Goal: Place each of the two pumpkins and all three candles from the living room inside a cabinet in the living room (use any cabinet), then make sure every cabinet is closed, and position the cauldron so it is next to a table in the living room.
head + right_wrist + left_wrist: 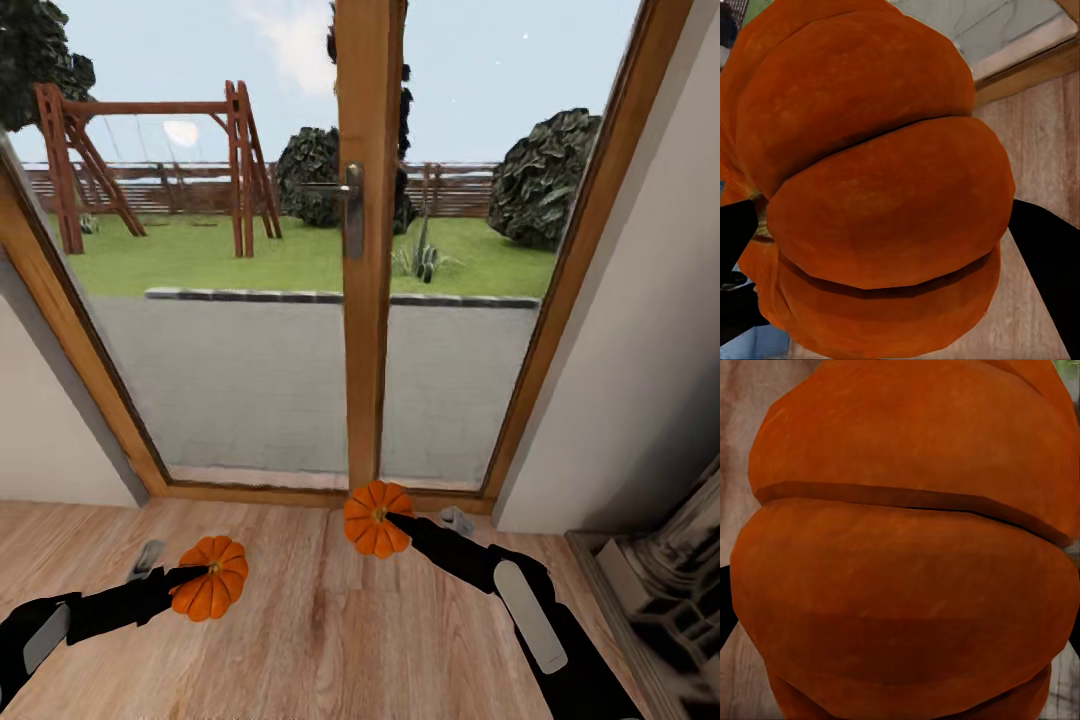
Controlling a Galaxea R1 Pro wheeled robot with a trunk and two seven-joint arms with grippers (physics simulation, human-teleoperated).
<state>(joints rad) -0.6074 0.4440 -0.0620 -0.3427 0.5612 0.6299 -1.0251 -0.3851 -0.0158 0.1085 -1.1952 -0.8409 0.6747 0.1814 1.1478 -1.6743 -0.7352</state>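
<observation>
I have one pumpkin in each tool, so the pick-up of both pumpkins looks done to me. The left tool (205,572) is closed on the left pumpkin (209,578), and in the left wrist view this pumpkin (900,555) sits right against the camera, with a dark finger (726,607) just visible at its side. The right tool (392,520) is closed on the right pumpkin (377,518); in the right wrist view the same pumpkin (870,195) is held between two dark fingers (1050,262), one at each side. Both pumpkins seem to be carried above the wooden floor (300,620), not resting on it. Just beyond the right tool there is a glass door (370,250) with a wooden frame, and a garden is behind the glass. I see no cabinet, candles or cauldron from here, so I judge that most of the work is still left: I must bring these two pumpkins to a cabinet, put them inside, then fetch the three candles, close every cabinet, and move the cauldron next to a surface.
</observation>
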